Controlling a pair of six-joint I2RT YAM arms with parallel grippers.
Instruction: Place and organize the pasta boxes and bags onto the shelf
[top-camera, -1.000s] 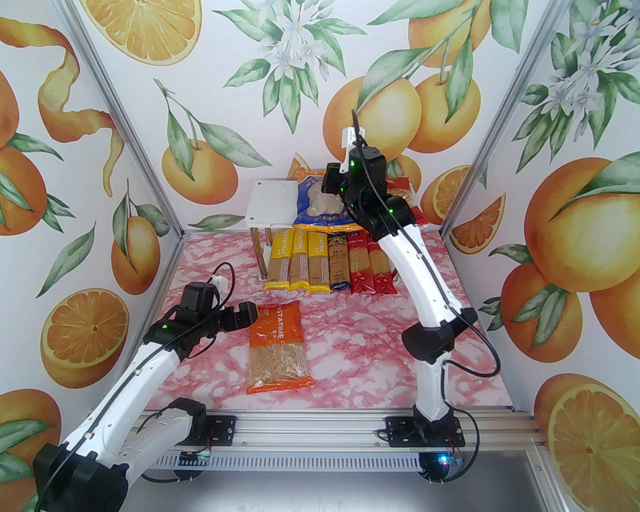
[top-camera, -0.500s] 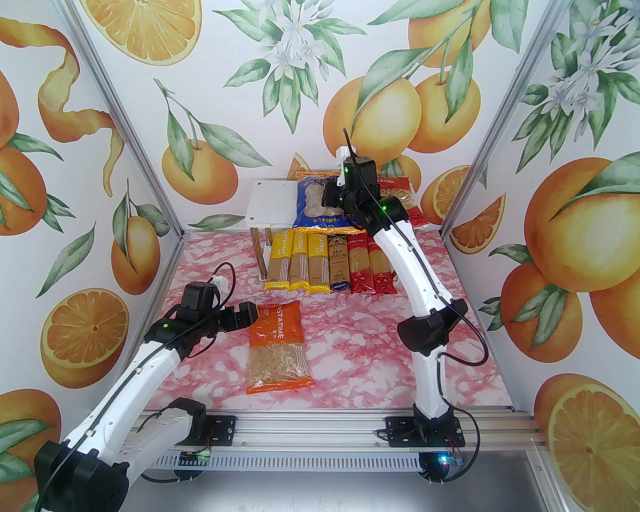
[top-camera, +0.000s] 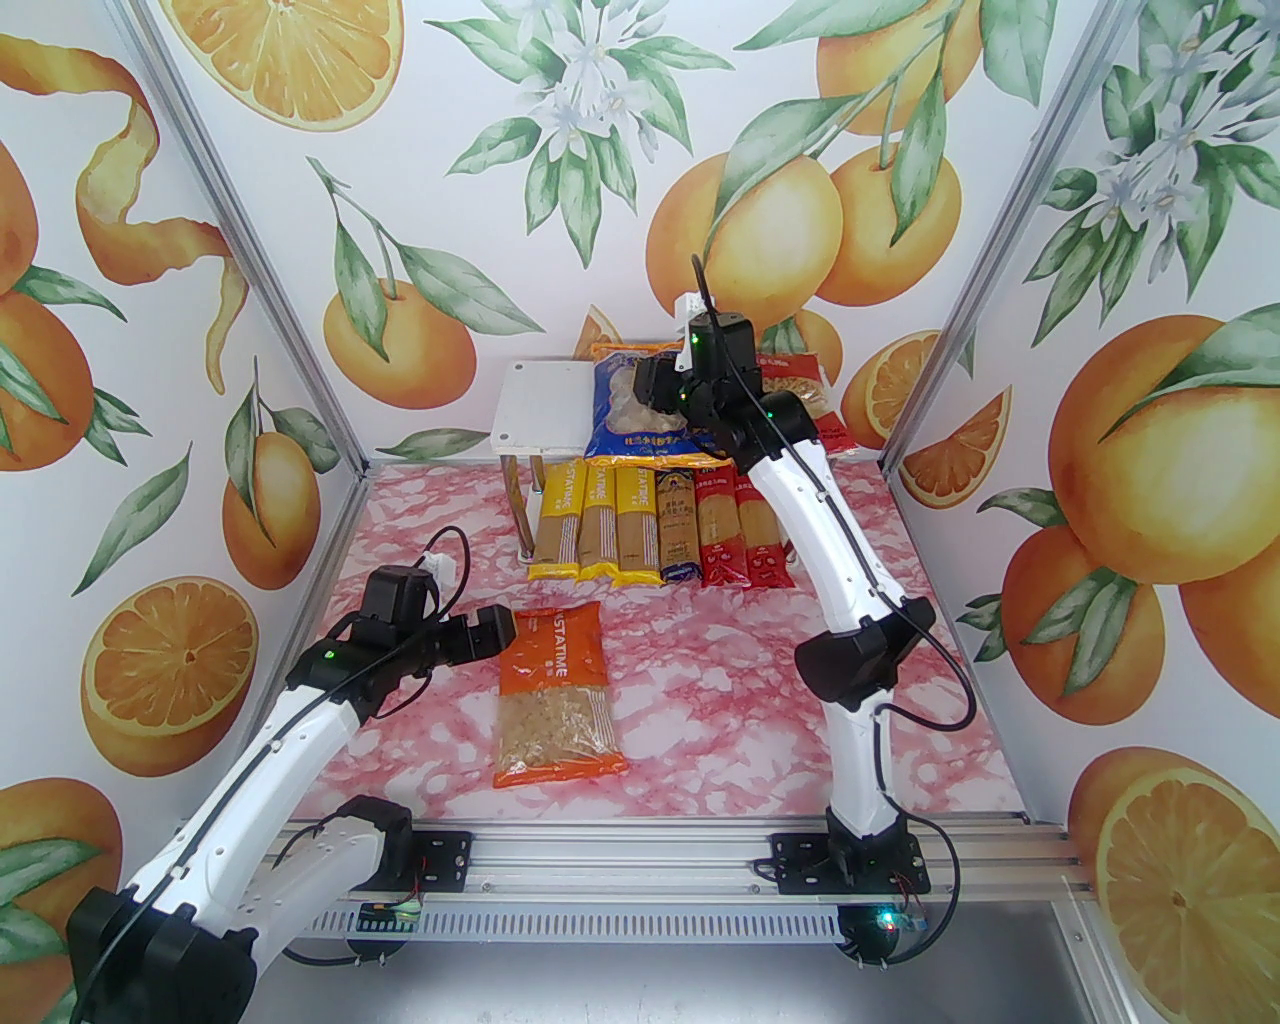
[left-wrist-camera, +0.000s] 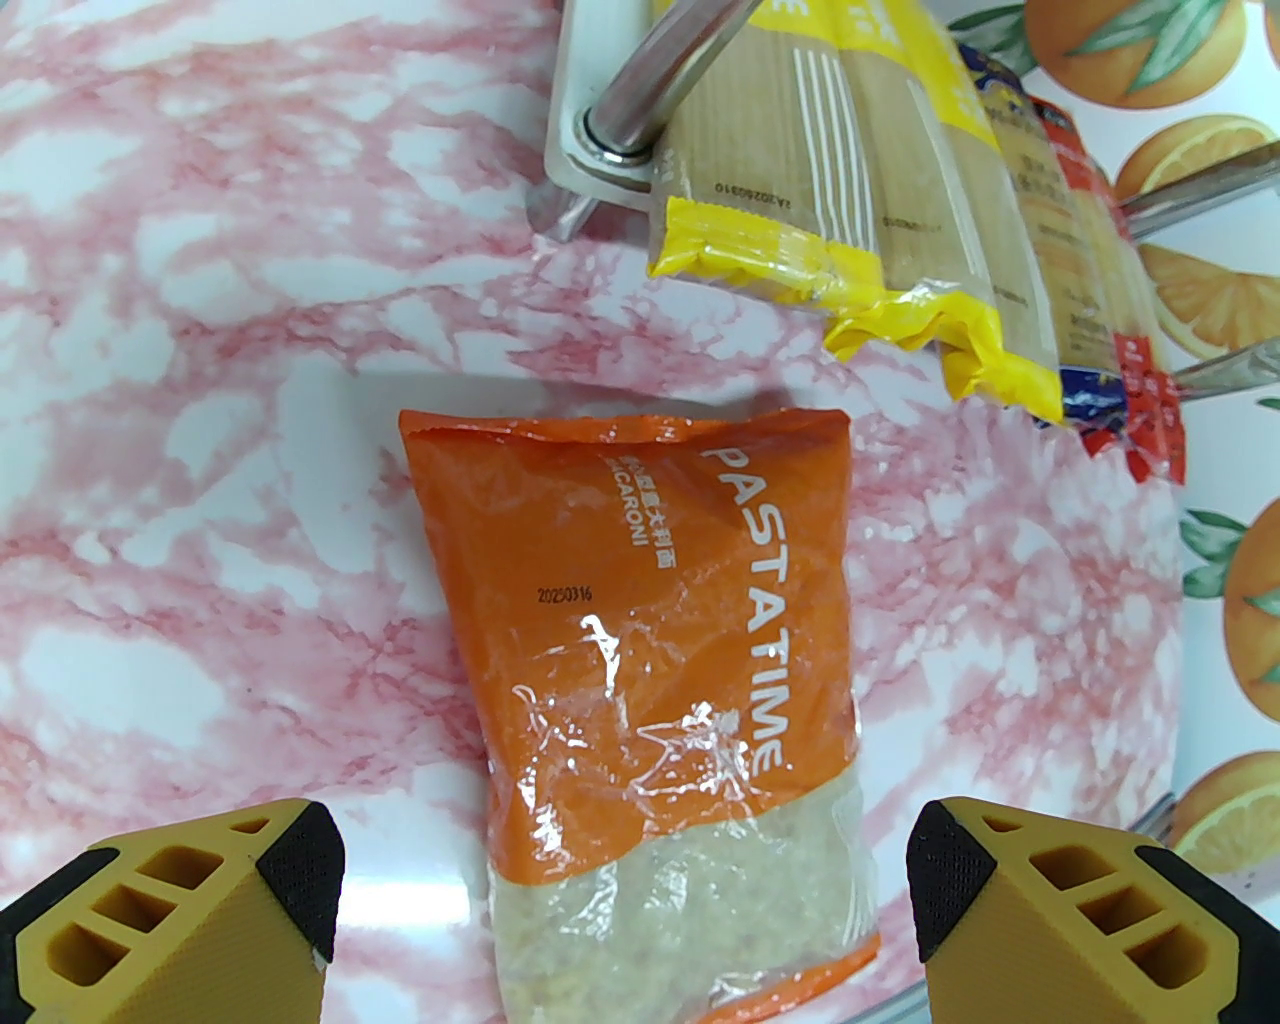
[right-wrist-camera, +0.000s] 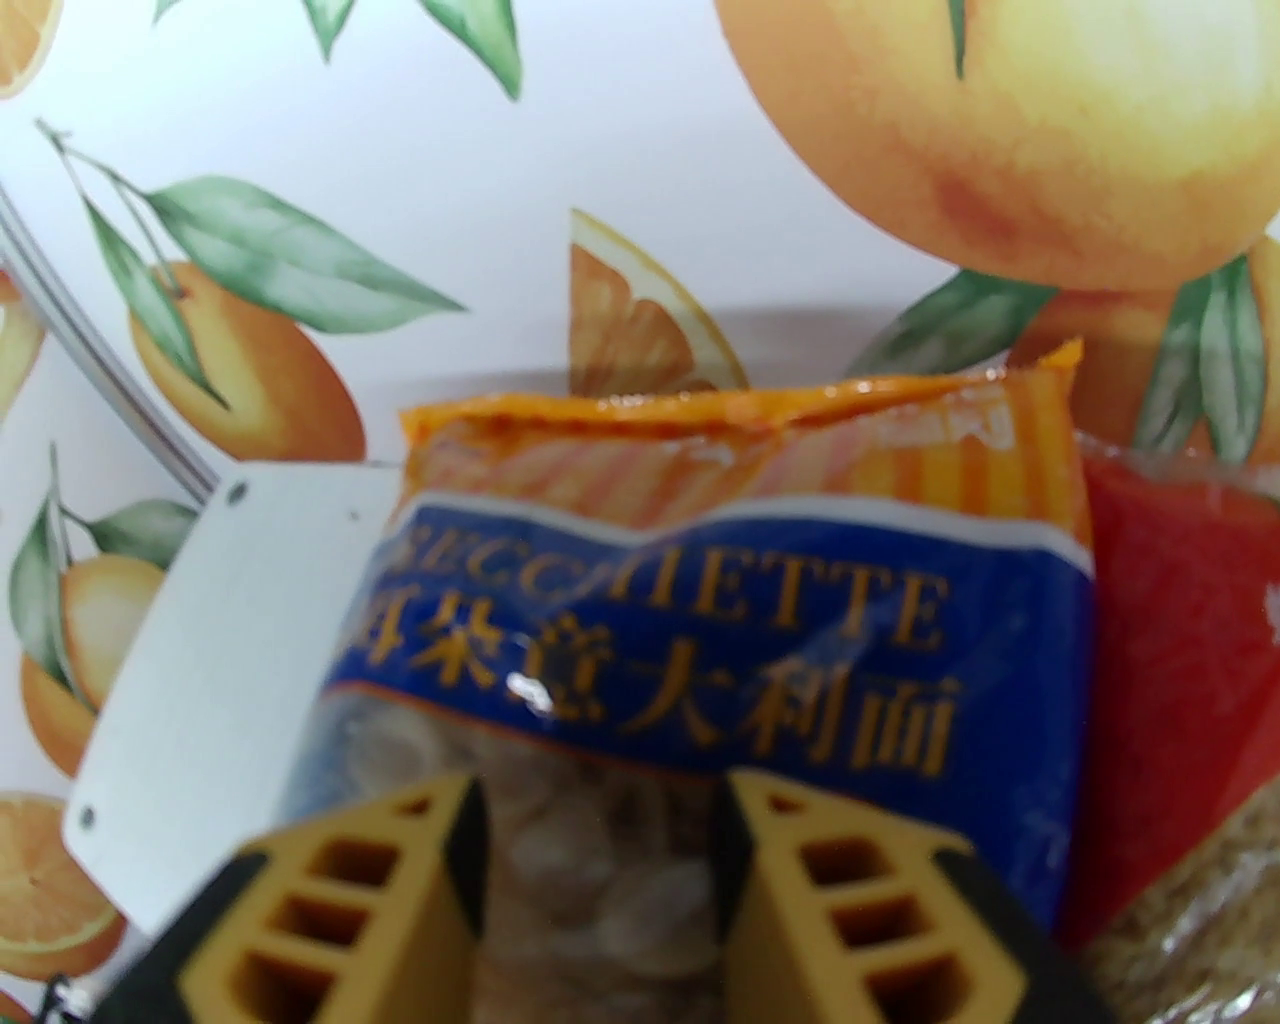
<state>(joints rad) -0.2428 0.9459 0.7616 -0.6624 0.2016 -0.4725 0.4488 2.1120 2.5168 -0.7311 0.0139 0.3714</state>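
While the orange bag (top-camera: 555, 690) lies flat on the table (top-camera: 720, 690), out in front of the shelf (top-camera: 535, 405) and apart from it, the other packs are all at the shelf. On the top board the blue bag (top-camera: 625, 415) lies in the middle with the red bag (top-camera: 800, 385) just beside it on the right; the board's left part is bare. Below that board six spaghetti packs lie side by side, their near ends sticking out toward the arms: three yellow packs (top-camera: 600, 520) on the left, one dark blue pack (top-camera: 678, 525), then two red packs (top-camera: 740, 530).

The right gripper (right-wrist-camera: 600, 800) hangs over the blue bag, jaws parted partway, the bag's clear window showing in the gap; I cannot tell whether the pads touch the film. The left gripper (left-wrist-camera: 620, 860) hovers well above the orange bag, jaws spread wide, one finger on each side of the bag's lower half and clear of it.
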